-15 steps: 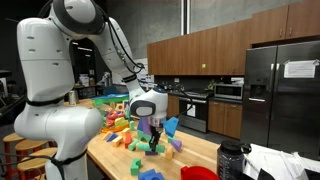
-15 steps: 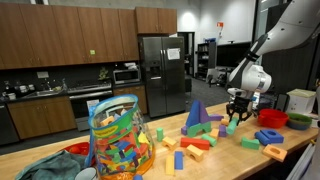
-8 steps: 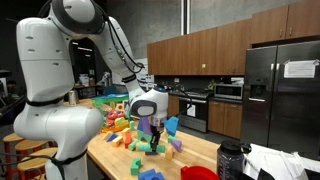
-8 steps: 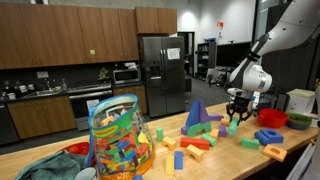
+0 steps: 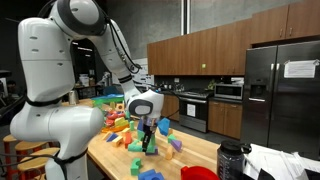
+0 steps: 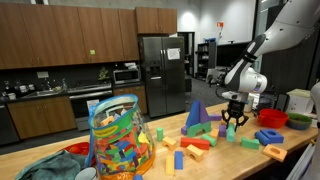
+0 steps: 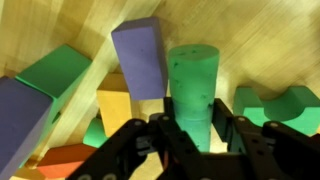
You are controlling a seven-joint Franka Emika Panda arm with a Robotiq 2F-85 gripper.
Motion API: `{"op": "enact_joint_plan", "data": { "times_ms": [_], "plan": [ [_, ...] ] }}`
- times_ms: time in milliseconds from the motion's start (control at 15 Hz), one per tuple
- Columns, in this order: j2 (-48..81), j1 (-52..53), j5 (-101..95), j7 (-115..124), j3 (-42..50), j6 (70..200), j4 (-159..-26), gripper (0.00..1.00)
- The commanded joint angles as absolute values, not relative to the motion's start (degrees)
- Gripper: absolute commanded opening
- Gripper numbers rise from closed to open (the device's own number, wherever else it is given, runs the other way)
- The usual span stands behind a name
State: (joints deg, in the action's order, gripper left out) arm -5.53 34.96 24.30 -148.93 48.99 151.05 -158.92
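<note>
In the wrist view my gripper (image 7: 196, 125) is shut on a green cylinder block (image 7: 194, 82), which stands out lengthwise between the two black fingers (image 7: 226, 120). Below it lie a purple rectangular block (image 7: 140, 57), a green block (image 7: 52, 70), a yellow block (image 7: 118, 100) and a green arch block (image 7: 280, 105) on the wooden table. In both exterior views the gripper (image 6: 232, 120) hangs just above the scattered foam blocks (image 6: 200, 140), and the green cylinder (image 5: 149, 143) shows at its tip.
A clear bag full of blocks (image 6: 118, 140) stands on the wooden counter (image 6: 290, 165). Red and green bowls (image 6: 270, 125) sit beyond the gripper. A tall blue triangle block (image 6: 195, 115) stands nearby. A dark bottle (image 5: 232, 160) and red bowl (image 5: 198, 173) are at the counter's end.
The arm has shifted a little sideways over the blocks with the green cylinder still held. The jaws have not changed.
</note>
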Motion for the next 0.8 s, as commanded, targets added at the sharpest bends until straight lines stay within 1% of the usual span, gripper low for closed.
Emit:
{"op": "enact_joint_plan", "data": {
  "times_ms": [0, 400, 733],
  "plan": [
    [-5.6, 39.3, 24.9, -148.9, 50.8, 150.0, -158.9, 0.16],
    [-3.3, 43.6, 35.3, -148.8, 53.1, 156.3, -159.0, 0.16],
    [-1.3, 42.8, 40.0, -148.8, 55.0, 158.3, -159.0, 0.16]
  ]
}}
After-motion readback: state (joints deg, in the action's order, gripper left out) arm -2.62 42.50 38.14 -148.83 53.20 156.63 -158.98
